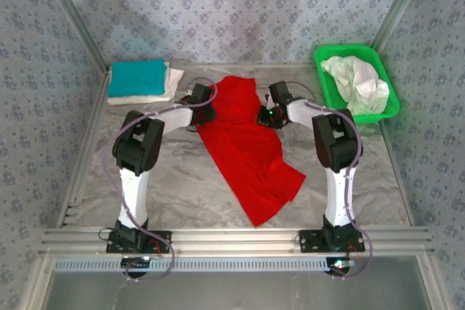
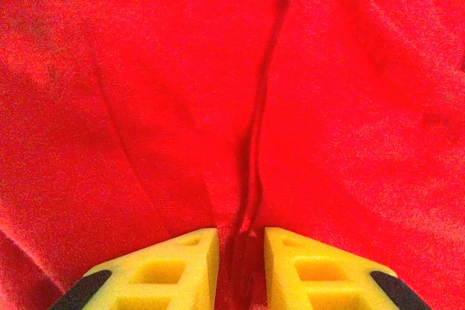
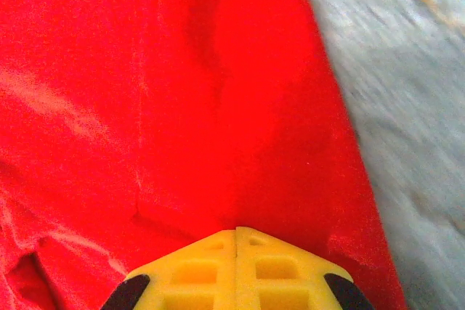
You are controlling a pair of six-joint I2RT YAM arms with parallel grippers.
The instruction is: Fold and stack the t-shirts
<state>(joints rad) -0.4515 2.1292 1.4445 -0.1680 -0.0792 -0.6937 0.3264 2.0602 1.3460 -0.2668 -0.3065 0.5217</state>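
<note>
From the overhead camera I see a red t-shirt (image 1: pixel 243 147) lying lengthwise down the middle of the marbled worktop (image 1: pixel 182 179), its far end between my two arms and its near end trailing toward the right. The left claw (image 1: pixel 207 112) sits at the shirt's far-left edge, the right claw (image 1: pixel 265 115) at its far-right edge. In the far-left corner a folded teal t-shirt (image 1: pixel 136 78) rests on a folded white t-shirt (image 1: pixel 168 86). At the far right a green mesh basket (image 1: pixel 323 85) holds crumpled white t-shirts (image 1: pixel 356 81).

On the left wrist camera, the left claw (image 2: pixel 241 234) is part open over a raised fold of the red t-shirt (image 2: pixel 145 107) (the ridge of cloth runs straight in between the yellow fingers (image 2: pixel 182 259)).

On the right wrist camera, the right claw (image 3: pixel 236 231) is clenched, its fingers pressed flat together over the red t-shirt (image 3: pixel 145 107) near its right edge; I cannot tell whether cloth is caught between them. Bare worktop (image 3: pixel 407 107) shows to the right.
</note>
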